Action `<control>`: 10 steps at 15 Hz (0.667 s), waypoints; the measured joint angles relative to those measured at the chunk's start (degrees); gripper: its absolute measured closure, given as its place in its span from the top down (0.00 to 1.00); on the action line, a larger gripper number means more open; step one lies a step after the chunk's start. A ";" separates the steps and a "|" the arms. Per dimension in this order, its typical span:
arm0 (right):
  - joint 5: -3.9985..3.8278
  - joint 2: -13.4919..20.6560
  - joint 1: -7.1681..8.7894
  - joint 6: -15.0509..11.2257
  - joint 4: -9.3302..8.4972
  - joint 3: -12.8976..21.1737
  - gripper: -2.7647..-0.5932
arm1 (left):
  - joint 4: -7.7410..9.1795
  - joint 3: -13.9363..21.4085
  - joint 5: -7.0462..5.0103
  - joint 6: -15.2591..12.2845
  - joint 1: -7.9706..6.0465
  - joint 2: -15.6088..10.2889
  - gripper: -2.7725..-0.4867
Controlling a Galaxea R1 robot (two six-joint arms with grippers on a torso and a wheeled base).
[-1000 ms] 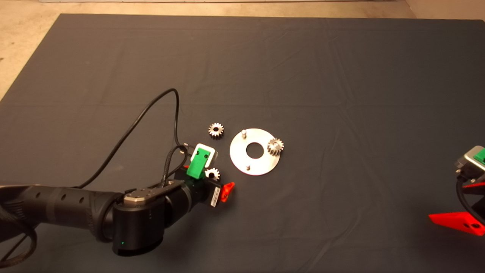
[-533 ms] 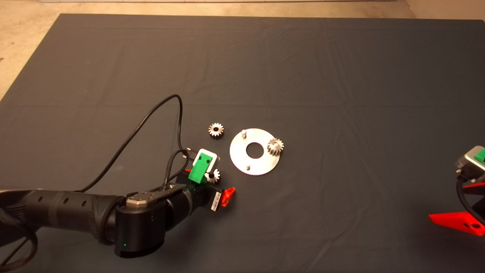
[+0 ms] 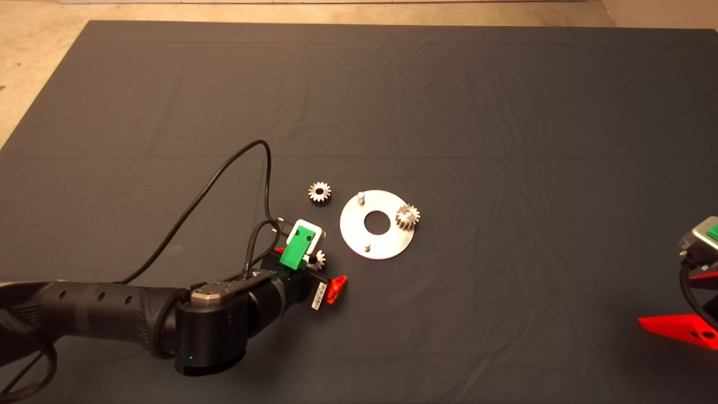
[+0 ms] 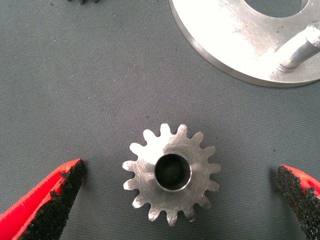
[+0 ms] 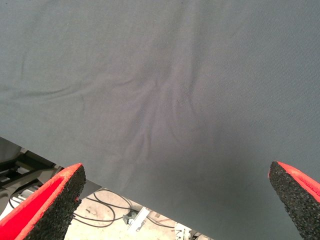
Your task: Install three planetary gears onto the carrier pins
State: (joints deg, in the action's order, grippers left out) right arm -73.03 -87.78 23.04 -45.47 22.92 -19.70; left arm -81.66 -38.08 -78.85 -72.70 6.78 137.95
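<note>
The shiny round disc (image 3: 387, 247) lies mid-mat with two bare carrier pins (image 3: 361, 197) (image 3: 367, 247). One planetary gear (image 3: 408, 216) sits on the third pin at the disc's right side. A second gear (image 3: 320, 192) lies loose on the mat left of the disc. The third gear (image 3: 318, 258) lies flat on the mat under my left gripper (image 3: 308, 268). In the left wrist view this gear (image 4: 172, 173) sits between the open fingers (image 4: 55, 200), untouched, with the disc's edge (image 4: 235, 45) and a pin (image 4: 302, 47) beyond it. My right gripper (image 3: 690, 303) is parked at the lower right, open and empty (image 5: 175, 175).
The dark mat (image 3: 505, 140) covers the table. The left arm's black cable (image 3: 224, 168) loops over the mat left of the gears. The right wrist view shows the mat's edge with floor and cables (image 5: 100, 210) below it.
My left gripper has shifted slightly right over the loose gear, now partly covering it in the head view. The right gripper has shifted slightly right. Gears and disc have not moved.
</note>
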 joint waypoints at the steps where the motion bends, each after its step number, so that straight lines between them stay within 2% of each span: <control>1: 0.01 0.00 0.00 0.00 -0.01 0.00 0.99 | 0.00 0.00 0.00 0.00 0.00 0.00 0.99; 10: 0.00 0.00 0.00 0.00 0.01 -0.02 0.99 | 0.02 0.00 0.02 0.13 -0.04 -0.02 0.99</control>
State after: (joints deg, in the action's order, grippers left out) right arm -73.03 -87.78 23.04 -45.47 22.93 -19.72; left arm -81.64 -38.08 -78.82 -72.57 6.74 137.92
